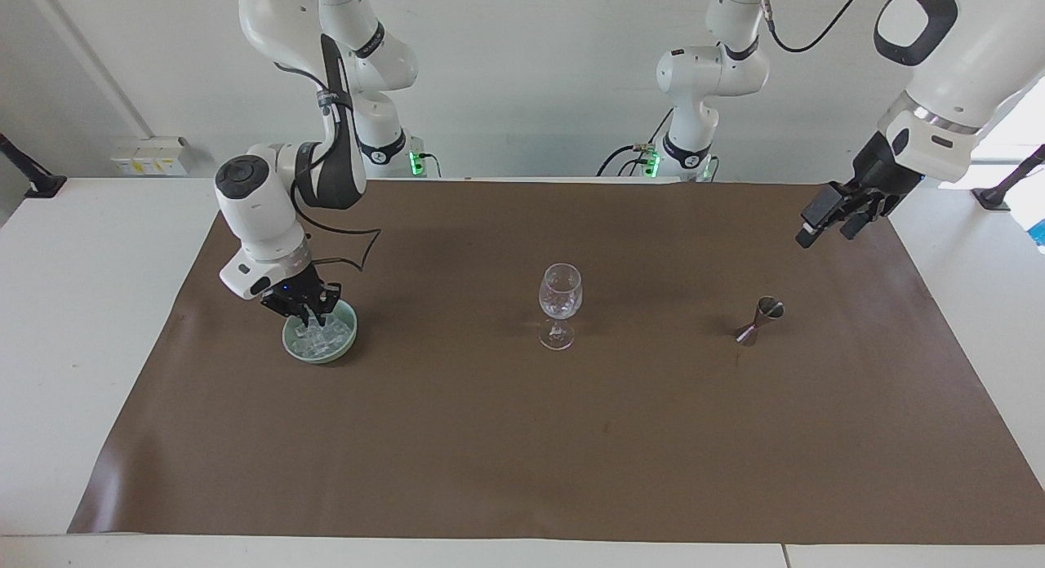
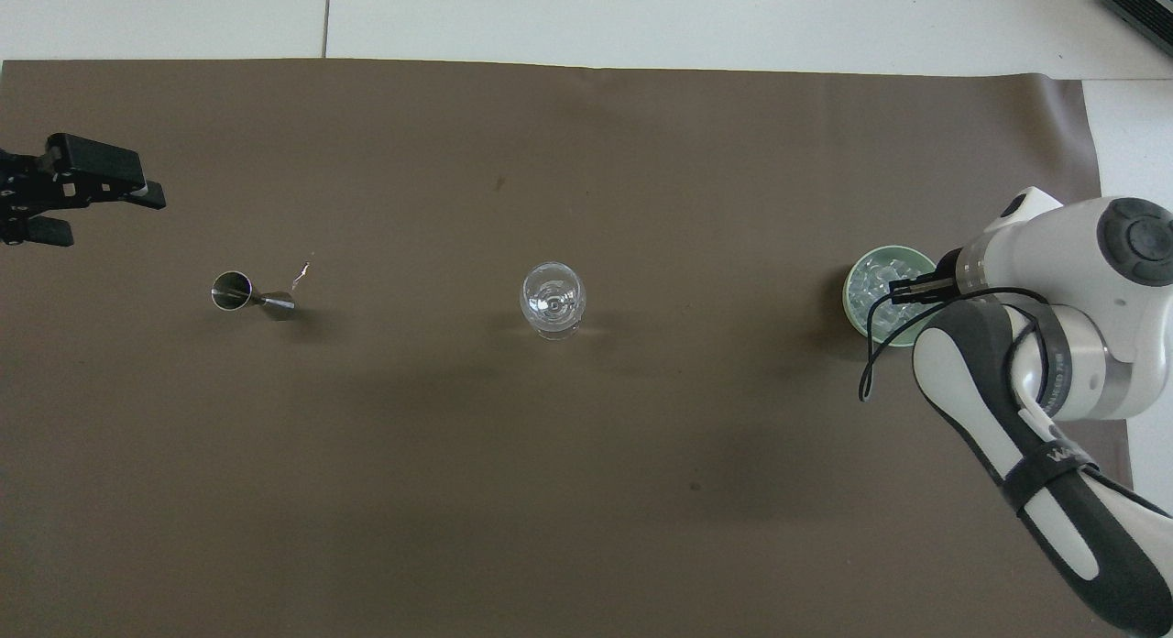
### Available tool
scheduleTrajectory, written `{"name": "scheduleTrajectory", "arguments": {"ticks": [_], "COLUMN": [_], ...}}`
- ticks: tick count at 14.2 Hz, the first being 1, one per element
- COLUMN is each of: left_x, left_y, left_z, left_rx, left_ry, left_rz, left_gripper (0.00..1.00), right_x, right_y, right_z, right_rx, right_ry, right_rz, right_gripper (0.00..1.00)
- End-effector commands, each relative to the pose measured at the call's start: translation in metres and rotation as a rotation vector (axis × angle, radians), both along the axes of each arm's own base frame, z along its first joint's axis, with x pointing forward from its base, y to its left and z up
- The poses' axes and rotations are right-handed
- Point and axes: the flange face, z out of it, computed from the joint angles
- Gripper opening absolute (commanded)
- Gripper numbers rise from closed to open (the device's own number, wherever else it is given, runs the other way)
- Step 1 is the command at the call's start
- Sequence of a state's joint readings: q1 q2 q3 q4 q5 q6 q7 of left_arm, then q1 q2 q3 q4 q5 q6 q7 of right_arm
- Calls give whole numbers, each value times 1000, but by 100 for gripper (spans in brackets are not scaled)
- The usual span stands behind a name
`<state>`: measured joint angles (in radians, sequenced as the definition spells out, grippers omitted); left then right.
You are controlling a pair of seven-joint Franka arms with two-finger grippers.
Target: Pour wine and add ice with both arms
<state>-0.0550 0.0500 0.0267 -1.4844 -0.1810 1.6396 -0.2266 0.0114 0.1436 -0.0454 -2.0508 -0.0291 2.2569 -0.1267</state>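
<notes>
The right gripper (image 1: 311,315) is hanging low over the green bowl (image 1: 294,340), fingertips pinched together among the ice (image 1: 320,338); whether a chunk is clamped between them, I cannot tell. The ice is sitting piled in that bowl at the right arm's end of the brown mat (image 1: 522,437). The wine glass (image 1: 560,303) is standing upright mid-mat, well apart from the bowl. The steel jigger (image 1: 759,320) is standing toward the left arm's end. The left gripper (image 1: 829,221) is hovering high over the mat's edge, jaws spread and carrying nothing, well clear of the jigger.
</notes>
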Motion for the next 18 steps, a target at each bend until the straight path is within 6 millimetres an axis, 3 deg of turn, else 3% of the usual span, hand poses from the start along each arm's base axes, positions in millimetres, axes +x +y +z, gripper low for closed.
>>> {"name": "scheduleTrajectory", "arguments": {"ticks": [1,2,4,7,9,11,16,18], "left_x": [-5,-6,-8,-38,-47,-51,-53,-52], "left_y": [-2,-1,-18,-14,-8,-10,-3,-2], "left_z": [23,27,29,16,24,20,21,21], "left_rx": [55,114,157,155,154,155,155,155], "left_ry": [2,-1,-29,22,18,32,39,34], "left_rz": [-121,-138,-177,-187,-189,-189,-169,-167], "left_gripper": [100,100,100,100,100,100,100,100], "right_x": [8,9,10,9,7,12,14,15], "right_y": [8,9,13,15,26,37,88,95], "right_z": [35,43,53,70,92,117,147,155], "right_rx": [4,5,6,10,19,24,53,74], "right_ry": [6,-2,-5,-26,-52,-54,-85,-97], "right_rz": [-36,-44,-49,-84,-131,-161,-222,-246], "right_gripper": [0,0,0,0,0,0,0,0]}}
